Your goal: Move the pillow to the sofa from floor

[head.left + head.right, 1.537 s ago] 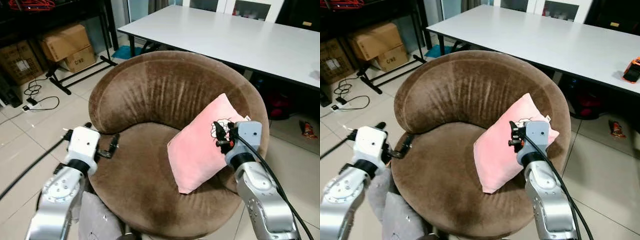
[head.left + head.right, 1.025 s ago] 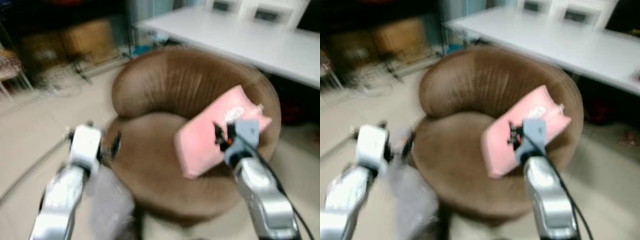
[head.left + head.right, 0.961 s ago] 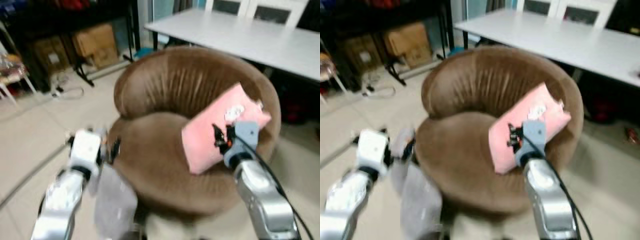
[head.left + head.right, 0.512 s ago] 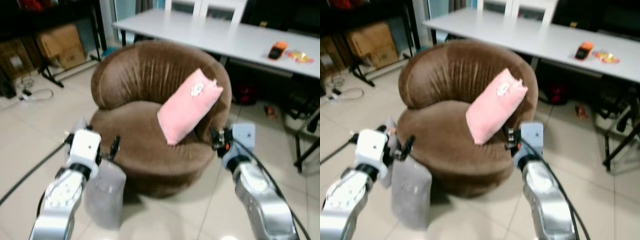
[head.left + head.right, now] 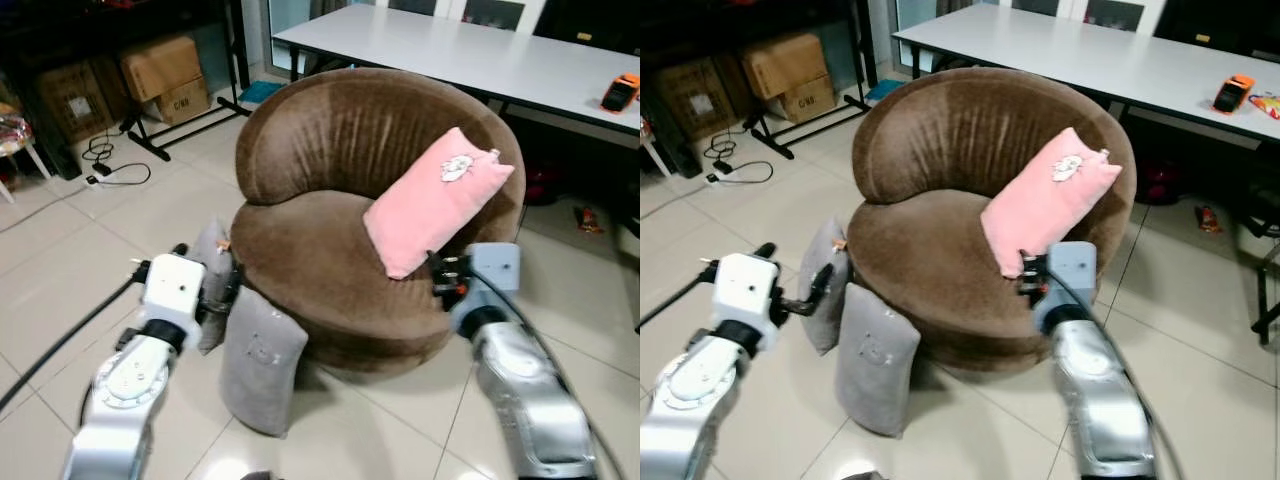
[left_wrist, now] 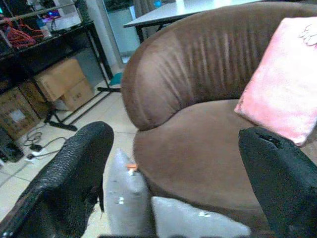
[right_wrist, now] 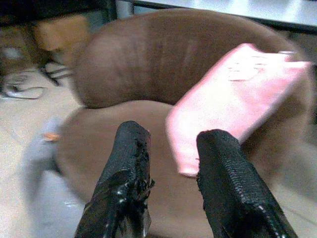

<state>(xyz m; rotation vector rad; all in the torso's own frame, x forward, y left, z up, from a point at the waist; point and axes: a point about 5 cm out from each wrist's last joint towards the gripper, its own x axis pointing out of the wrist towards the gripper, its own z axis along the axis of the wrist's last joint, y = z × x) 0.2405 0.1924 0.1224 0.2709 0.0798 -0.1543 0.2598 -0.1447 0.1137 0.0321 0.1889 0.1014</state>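
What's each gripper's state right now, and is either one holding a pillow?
Left gripper: open wide, empty, aimed at the brown sofa.
Right gripper: open, empty, well short of the pink pillow on the seat.

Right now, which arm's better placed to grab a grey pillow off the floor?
Left. Its end effector is open, above and well short of the two grey pillows leaning on the sofa. The right end effector sits across, facing the pink pillow.

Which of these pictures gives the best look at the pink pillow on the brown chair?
The left eye view: the whole pink pillow shows sharply, leaning against the chair's back. The right eye view matches it. The left wrist view crops it; the right wrist view blurs it.
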